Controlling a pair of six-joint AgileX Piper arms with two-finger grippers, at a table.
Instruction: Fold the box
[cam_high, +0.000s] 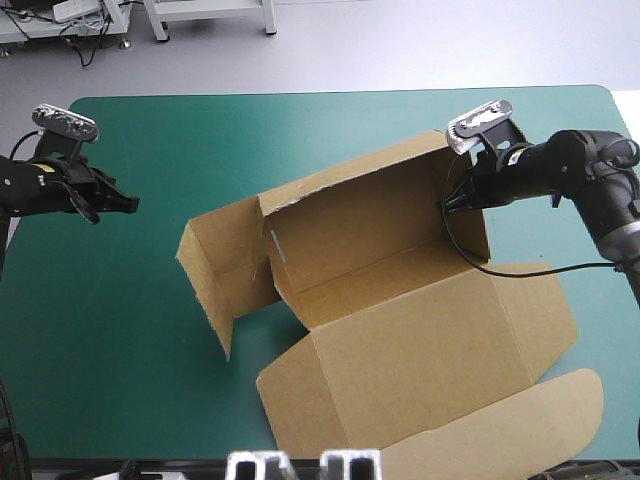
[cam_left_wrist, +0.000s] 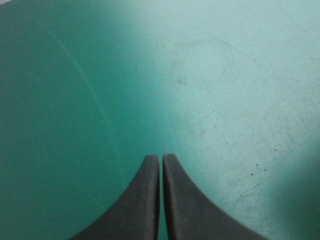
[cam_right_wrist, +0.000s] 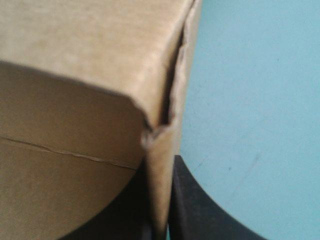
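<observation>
Box (cam_high: 400, 330) lies on the teal-green surface (cam_high: 130, 330), spreading from the middle toward the right and the near edge, with its back wall raised and its lid flat. My left fingers (cam_high: 122, 202) hang near the left edge, well apart from it, pressed together over bare cover and holding nothing. My right fingers (cam_right_wrist: 200, 210) pinch the box's right end wall (cam_high: 470, 235), one inside, one outside.

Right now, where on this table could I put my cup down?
Bare teal-green cover lies in the near left corner, and in a strip between the box and the far edge. It is crowded at the right, where the right gripper pinches the box wall.
</observation>
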